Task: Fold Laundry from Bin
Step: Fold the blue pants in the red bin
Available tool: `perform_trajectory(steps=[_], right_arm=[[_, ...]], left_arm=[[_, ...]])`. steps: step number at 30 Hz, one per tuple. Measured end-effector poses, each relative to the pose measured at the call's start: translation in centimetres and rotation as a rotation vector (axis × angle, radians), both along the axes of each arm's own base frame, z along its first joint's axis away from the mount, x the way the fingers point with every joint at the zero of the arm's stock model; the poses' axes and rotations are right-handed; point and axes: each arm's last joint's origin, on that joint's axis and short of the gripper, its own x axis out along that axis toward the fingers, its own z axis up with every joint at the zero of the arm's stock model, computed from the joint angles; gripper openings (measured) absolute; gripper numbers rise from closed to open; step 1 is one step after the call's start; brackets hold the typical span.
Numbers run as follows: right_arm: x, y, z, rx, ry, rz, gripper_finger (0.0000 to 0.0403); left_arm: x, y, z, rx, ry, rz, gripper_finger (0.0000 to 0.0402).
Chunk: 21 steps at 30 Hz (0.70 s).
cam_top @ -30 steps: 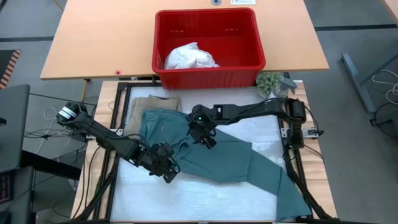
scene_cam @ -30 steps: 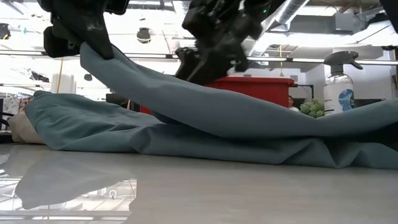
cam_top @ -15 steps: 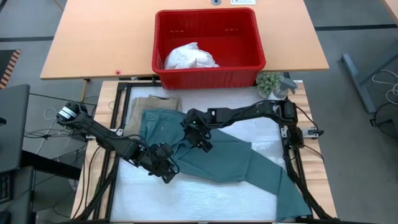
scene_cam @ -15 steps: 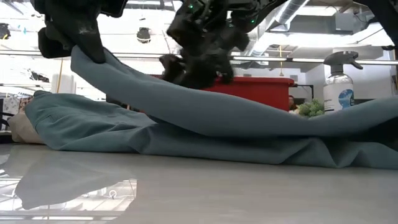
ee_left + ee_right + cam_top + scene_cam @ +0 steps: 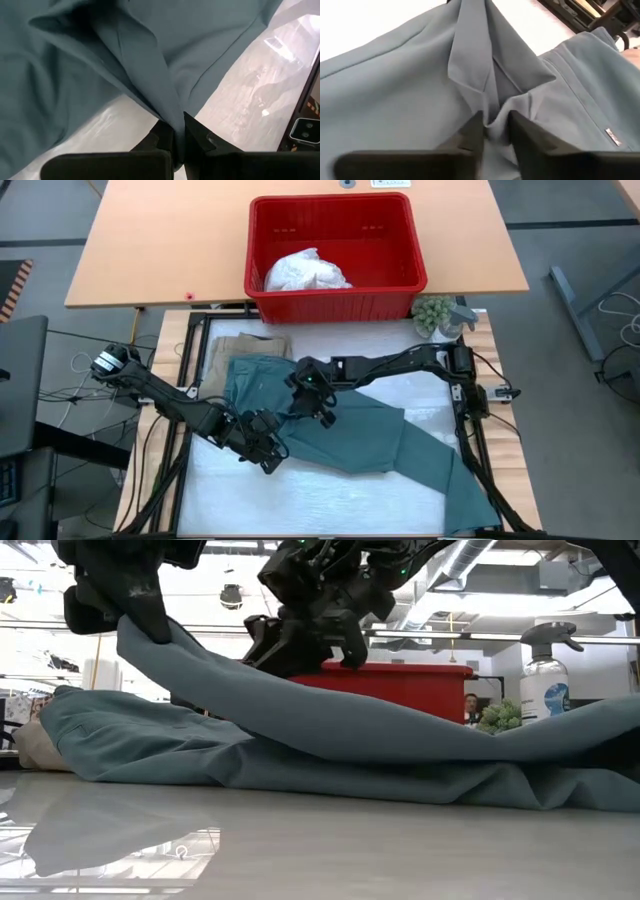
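The dark teal garment [image 5: 370,430] lies spread across the white table, one leg running to the near right corner. My left gripper [image 5: 268,450] is shut on its near left edge and holds that part lifted [image 5: 190,655]. My right gripper [image 5: 305,395] stands over the garment's middle, closing on a raised ridge of it. A beige garment [image 5: 245,345] lies flat at the far left, partly under the teal one. A white garment [image 5: 305,272] sits in the red bin [image 5: 400,280]. My left gripper pinches a folded edge of the teal garment [image 5: 170,117] between its two fingers, slanting down from the table's left. The cloth rises off the table into the fingers [image 5: 150,625] and runs down in a smooth slope to the right. My right gripper is closing on a bunched ridge of the teal garment [image 5: 492,117] between its two fingers [image 5: 522,131], several layers crumpled together. It comes slanting down from the table's right. The cloth around the ridge lies on the table.
The red bin stands on a wooden table [image 5: 150,250] beyond the far edge. A spray bottle [image 5: 548,670] and a small green plant [image 5: 433,313] stand at the far right corner. A dark frame [image 5: 185,370] borders the work surface.
My right gripper has moved toward the table's left and down onto the teal garment, and its fingers are still closing on a ridge of the cloth. My left gripper has kept the lifted edge where it was.
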Motion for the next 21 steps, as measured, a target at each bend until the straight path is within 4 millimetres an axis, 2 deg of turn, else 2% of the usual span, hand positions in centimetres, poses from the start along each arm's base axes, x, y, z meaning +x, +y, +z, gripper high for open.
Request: perform_trajectory(steps=[4,5,9,16,21], right_arm=[[0.0,-0.2,0.0,-0.001,0.001,-0.013,0.0029],[0.0,-0.4,0.0,-0.006,0.003,-0.030,0.0020],[0.2,-1.4,0.7,0.022,0.037,-0.150,0.0021],[-0.3,-4.4,4.7,0.066,0.014,-0.277,0.0020],[-0.6,-6.2,6.9,0.059,-0.022,-0.341,0.0020]], left_arm=[[0.0,0.0,0.0,0.001,-0.001,0.001,0.0000],[0.0,0.0,0.0,0.000,0.000,0.001,0.0000],[0.0,0.0,0.0,-0.004,0.001,0.002,0.0000],[-0.1,0.1,0.0,-0.002,0.006,0.038,0.0000],[-0.9,0.9,-0.5,0.095,0.073,0.152,0.0000]])
